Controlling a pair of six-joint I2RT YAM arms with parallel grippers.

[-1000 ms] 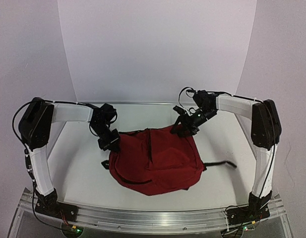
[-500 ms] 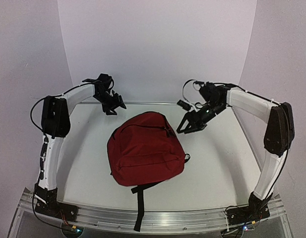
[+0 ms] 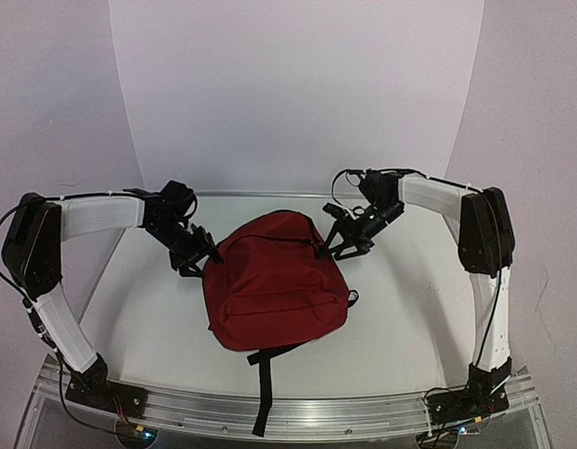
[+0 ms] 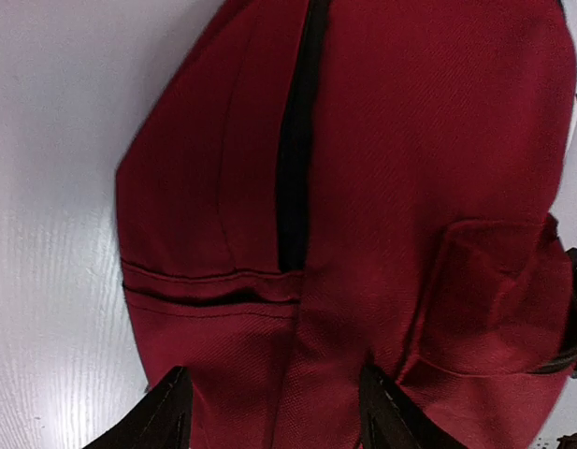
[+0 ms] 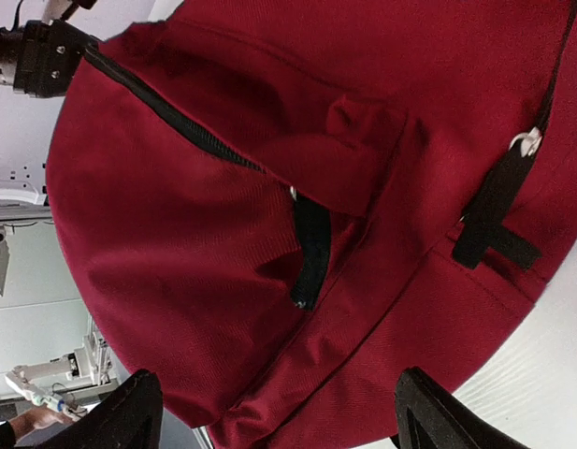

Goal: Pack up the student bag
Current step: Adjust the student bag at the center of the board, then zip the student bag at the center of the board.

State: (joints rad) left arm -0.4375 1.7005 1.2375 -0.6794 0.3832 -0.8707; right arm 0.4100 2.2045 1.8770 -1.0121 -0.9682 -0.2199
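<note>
The student bag (image 3: 274, 281), dark red with a black zipper (image 4: 293, 159), lies flat in the middle of the white table. My left gripper (image 3: 202, 257) sits at its upper left edge. In the left wrist view the left gripper (image 4: 272, 374) stands open with red fabric bulging between the fingers (image 4: 171, 416). My right gripper (image 3: 337, 245) is at the bag's upper right corner. The right wrist view shows the right gripper (image 5: 276, 374) wide open astride the bag's edge, just below a black zip pull (image 5: 311, 253).
A black strap (image 3: 262, 393) trails from the bag's bottom over the aluminium rail (image 3: 288, 412) at the near edge. A black buckle strap (image 5: 498, 215) lies on the bag's side. White backdrop walls enclose the table (image 3: 410, 309) on three sides.
The bag has been let go and now lies turned, strap toward the near edge. Both arms lifted away, then came back to its upper corners. The left gripper went from shut to open.
</note>
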